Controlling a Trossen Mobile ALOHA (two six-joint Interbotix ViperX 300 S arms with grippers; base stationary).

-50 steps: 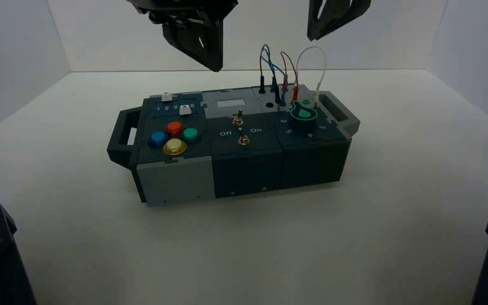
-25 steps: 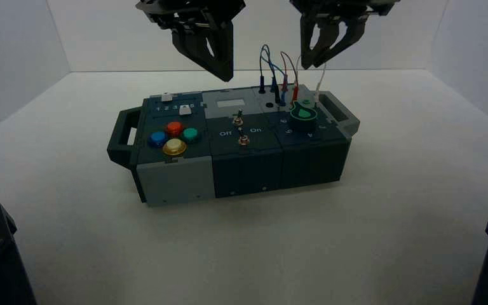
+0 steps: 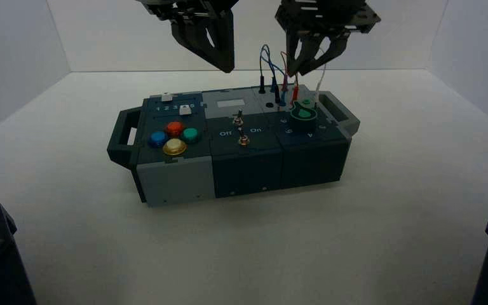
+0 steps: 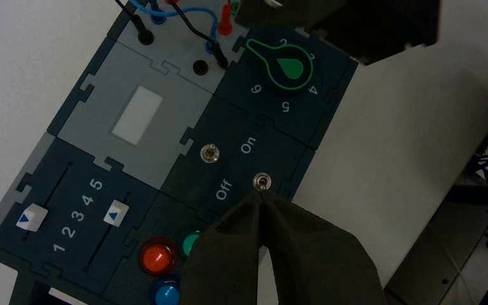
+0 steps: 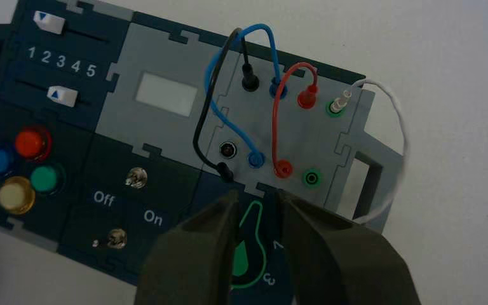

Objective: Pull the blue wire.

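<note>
Right gripper [image 5: 258, 198]: above the grey socket panel [image 5: 305, 136] at the far right of the dark box [image 3: 244, 168], near the blue wire; its fingers [image 5: 197, 254] stand apart, with nothing between them. Thin, bright-blue looped wire [image 5: 210, 73]: arched over that panel, with 1 plug in each of 2 blue sockets, beside a red looped wire [image 5: 275, 114]. Left gripper [image 4: 260, 196]: idle above the box, fingers together, holding nothing.
</note>
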